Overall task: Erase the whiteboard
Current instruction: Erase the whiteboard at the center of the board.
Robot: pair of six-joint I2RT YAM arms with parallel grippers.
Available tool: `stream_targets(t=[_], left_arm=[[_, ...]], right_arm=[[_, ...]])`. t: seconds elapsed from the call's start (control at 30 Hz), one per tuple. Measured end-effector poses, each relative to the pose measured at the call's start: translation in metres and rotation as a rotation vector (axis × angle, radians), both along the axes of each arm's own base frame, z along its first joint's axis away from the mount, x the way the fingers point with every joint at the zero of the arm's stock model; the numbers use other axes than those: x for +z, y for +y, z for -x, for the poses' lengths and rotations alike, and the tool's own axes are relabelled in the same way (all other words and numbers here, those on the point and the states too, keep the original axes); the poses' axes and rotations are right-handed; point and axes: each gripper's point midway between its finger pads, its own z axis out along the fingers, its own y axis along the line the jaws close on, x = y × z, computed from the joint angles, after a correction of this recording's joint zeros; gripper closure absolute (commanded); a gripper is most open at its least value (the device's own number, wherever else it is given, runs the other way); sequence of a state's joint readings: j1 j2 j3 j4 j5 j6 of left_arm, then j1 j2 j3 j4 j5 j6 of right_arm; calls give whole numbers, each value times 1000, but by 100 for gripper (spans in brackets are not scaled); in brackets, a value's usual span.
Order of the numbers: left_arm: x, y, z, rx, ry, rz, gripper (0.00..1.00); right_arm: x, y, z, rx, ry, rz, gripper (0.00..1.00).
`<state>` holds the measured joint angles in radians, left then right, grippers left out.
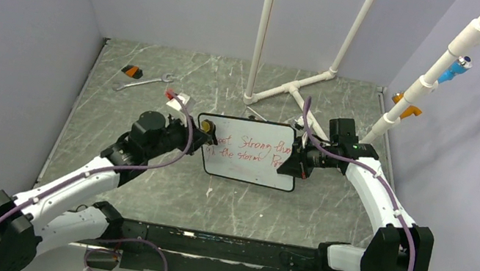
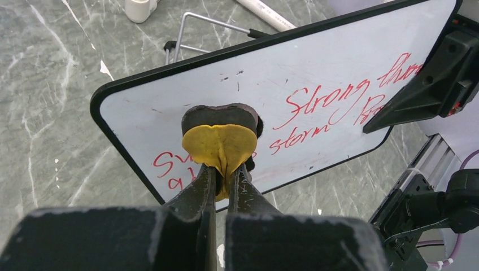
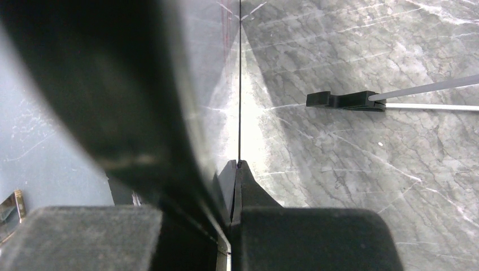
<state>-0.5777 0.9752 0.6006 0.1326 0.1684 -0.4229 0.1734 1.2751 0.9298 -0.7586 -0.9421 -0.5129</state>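
Grey desk (image 1: 138,188), lettered whiteboard (image 1: 246,168). Left pincer (image 2: 223,169) clenches eraser (image 2: 221,141); right pincer (image 3: 236,167) clamps its edge. Keep your strokes flat, rightward.

whiteboard (image 1: 248,158) centre of table (image 1: 138,188); pad (image 2: 223,144) against its left end; wrench (image 1: 144,81) behind, to left

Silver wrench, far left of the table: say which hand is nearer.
Left. The left hand lies right of the silver metal wrench, at the left edge of the black-framed whiteboard; the right hand clamps its right edge, farther away.
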Motion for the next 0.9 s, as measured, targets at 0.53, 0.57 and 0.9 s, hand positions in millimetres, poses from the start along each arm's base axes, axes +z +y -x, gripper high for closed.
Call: stream_targets(t=[0.53, 0.57, 0.9], left_arm=[[-70, 22, 21, 12, 39, -70, 100], [-69, 22, 20, 11, 29, -69, 100], [-59, 16, 19, -39, -92, -69, 100]], right_arm=[[0, 0, 0, 0, 0, 0, 100], [0, 0, 0, 0, 0, 0, 100], [0, 0, 0, -1, 0, 0, 100]])
